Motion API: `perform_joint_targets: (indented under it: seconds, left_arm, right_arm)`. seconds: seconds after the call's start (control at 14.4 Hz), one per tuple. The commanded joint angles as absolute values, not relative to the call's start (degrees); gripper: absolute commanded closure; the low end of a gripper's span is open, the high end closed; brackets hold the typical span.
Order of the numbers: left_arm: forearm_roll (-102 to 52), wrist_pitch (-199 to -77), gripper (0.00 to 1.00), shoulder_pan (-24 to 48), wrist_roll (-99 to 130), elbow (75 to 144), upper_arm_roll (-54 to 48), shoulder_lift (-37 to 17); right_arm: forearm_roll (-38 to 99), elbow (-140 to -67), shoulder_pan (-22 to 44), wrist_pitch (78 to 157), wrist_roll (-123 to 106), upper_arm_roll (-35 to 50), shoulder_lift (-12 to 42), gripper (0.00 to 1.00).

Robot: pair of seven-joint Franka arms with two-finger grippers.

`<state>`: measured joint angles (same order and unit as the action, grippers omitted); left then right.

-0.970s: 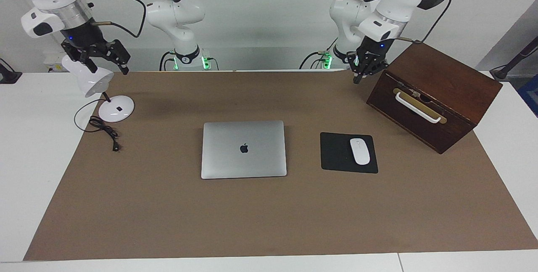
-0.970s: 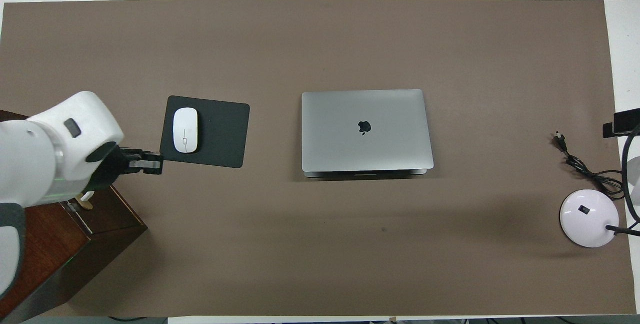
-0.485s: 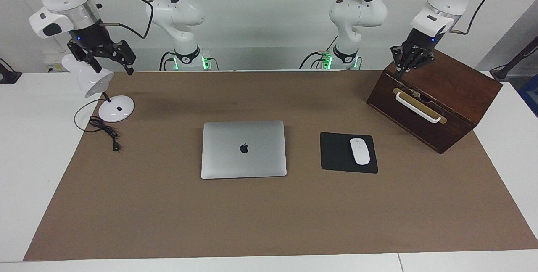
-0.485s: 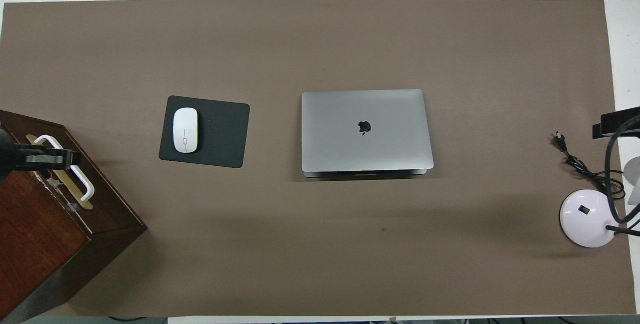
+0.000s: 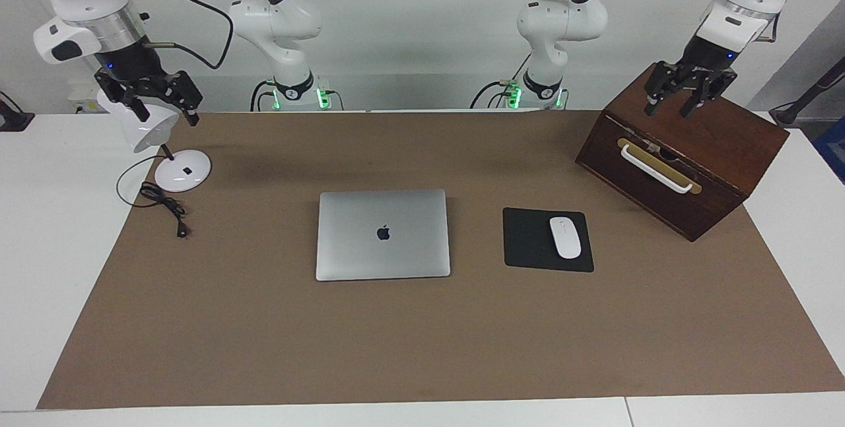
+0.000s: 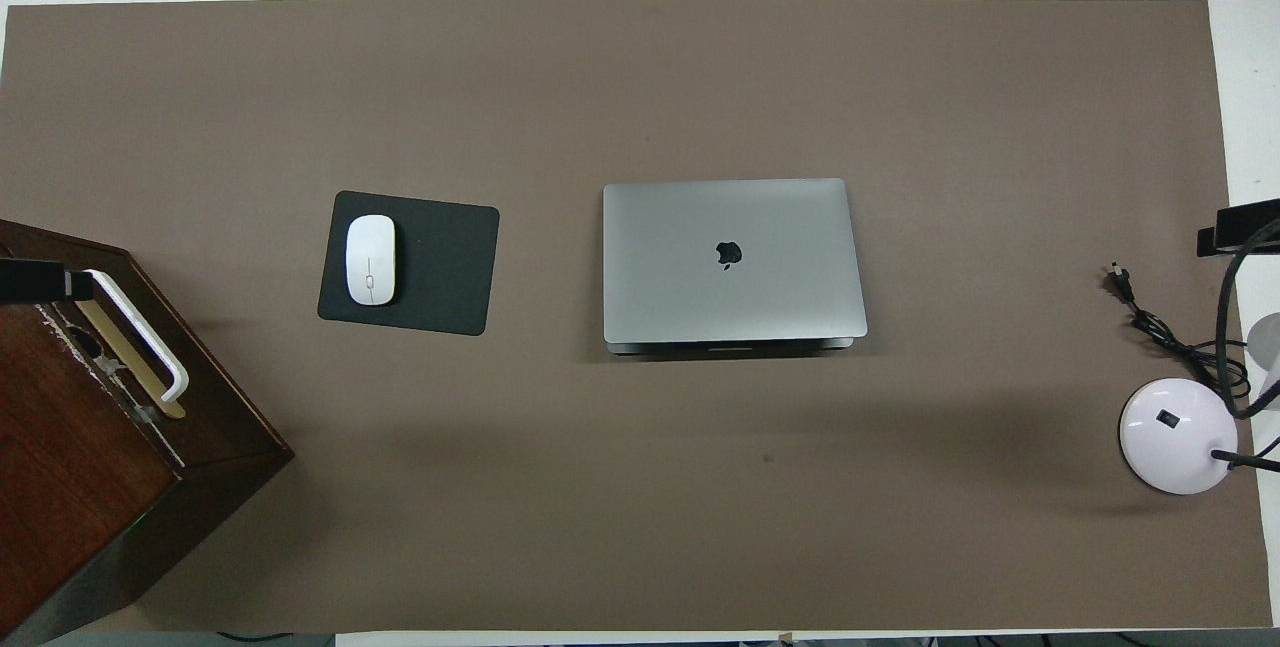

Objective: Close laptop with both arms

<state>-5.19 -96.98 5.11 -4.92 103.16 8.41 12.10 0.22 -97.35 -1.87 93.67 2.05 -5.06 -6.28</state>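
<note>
I see the laptop lying shut, lid flat, mid-worktop, its long axis running arm to arm. My left claw, spread and empty, hangs over the wooden box; my right claw, spread, over the lamp. The right one looks nearer.

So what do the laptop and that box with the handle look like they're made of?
Laptop: apparently brushed metal, going by the even silver-grey matte sheen on its shut lid. Box: seemingly dark stained wood, reddish-brown with faint grain; its white handle could be plastic or painted metal.
</note>
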Motion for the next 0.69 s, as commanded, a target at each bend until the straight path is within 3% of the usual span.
perform_joint_targets:
  seconds: [0.0,0.35,0.62]
  left_arm:
    - [-4.39,-95.18,0.0,4.13,-5.27,98.01,7.82,8.71]
    - [-4.48,-95.97,0.0,4.04,-5.01,93.44,7.82,2.39]
    - [-4.39,-97.21,0.0,4.04,-4.92,93.6,7.74,1.32]
  right_arm:
    - [-0.18,-98.35,-1.5,95.1,1.76,-5.19,-6.42,0.0]
    - [-0.35,-98.17,-0.97,95.01,1.85,-5.01,-6.5,0.0]
    - [-0.44,-98.09,0.0,95.27,1.58,-4.92,-6.24,0.0]
